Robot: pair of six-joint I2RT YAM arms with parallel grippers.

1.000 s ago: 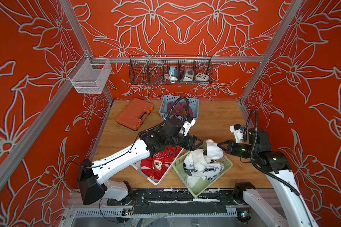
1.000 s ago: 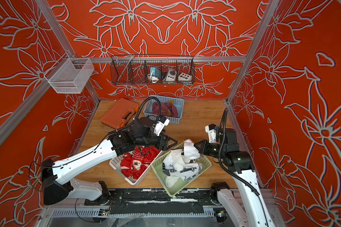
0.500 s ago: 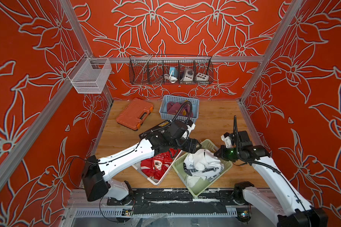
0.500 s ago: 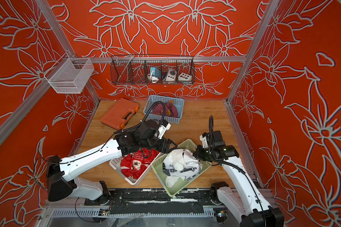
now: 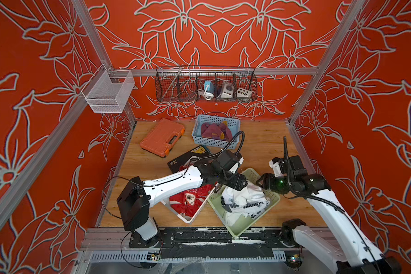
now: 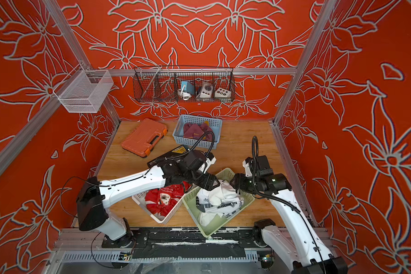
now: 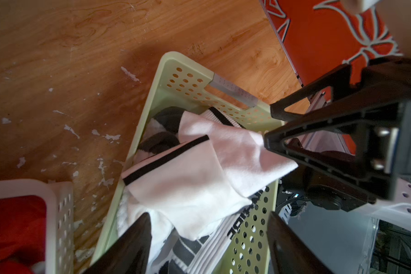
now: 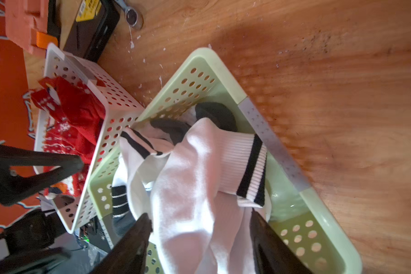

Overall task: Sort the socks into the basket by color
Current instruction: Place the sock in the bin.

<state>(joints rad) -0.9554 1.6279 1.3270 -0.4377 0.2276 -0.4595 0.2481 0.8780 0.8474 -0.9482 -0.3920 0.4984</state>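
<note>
White socks (image 5: 244, 201) with black stripes are piled in the green basket (image 5: 241, 227). Red socks (image 5: 190, 199) fill the white basket (image 5: 188, 219) beside it. Purple socks (image 5: 214, 132) lie in the blue basket (image 5: 215, 142) at the back. My right gripper (image 8: 201, 214) stands open low over the green basket, and a white sock (image 8: 192, 178) lies loose between its fingers on the pile. My left gripper (image 7: 209, 214) is open over the same basket's other side, with nothing held. In both top views the two grippers (image 5: 235, 183) (image 6: 234, 183) face each other across the pile.
An orange tool case (image 5: 163, 137) and a black case (image 5: 188, 159) lie on the wooden table behind the left arm. A wrench (image 8: 132, 15) lies near the black case. A wire rack (image 5: 205, 84) and a white mesh basket (image 5: 107, 92) hang on the walls.
My right gripper came down over the green basket with the white sock and opened, leaving the sock on the pile. The left gripper shifted slightly toward the green basket.
</note>
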